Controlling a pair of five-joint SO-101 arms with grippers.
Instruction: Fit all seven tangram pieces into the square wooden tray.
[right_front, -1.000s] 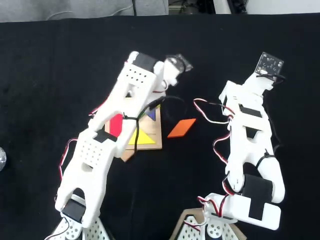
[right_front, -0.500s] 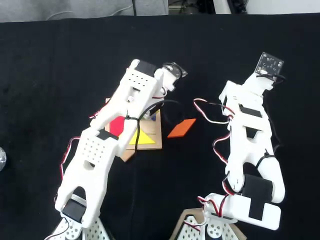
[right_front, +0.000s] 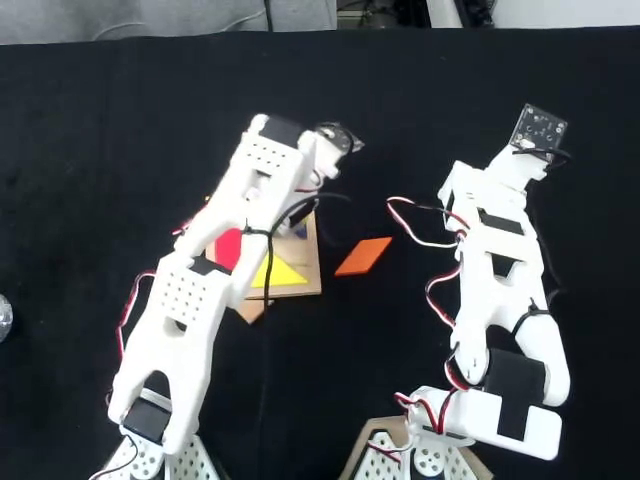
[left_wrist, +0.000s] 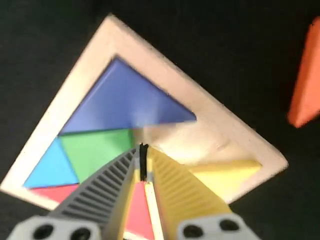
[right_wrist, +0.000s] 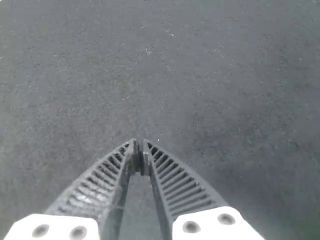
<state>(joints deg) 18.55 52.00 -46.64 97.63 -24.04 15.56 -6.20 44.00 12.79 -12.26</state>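
mostly, left arm (right_front: 230, 270) hides tray (right_front: 305, 285); orange piece (left_wrist: 306, 82) cropped

black cloth (right_front: 100, 120) | grey fabric (right_front: 150, 15), far edge | white surface (right_front: 570, 12), far corner

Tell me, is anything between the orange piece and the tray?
No. In the high view, the stretch between the orange piece and the tray is bare black table.

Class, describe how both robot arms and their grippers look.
The left arm and right arm have white plastic shells, black motors, and red and black cables. The left gripper has one grey and one yellow ribbed finger; the right gripper has both grey.
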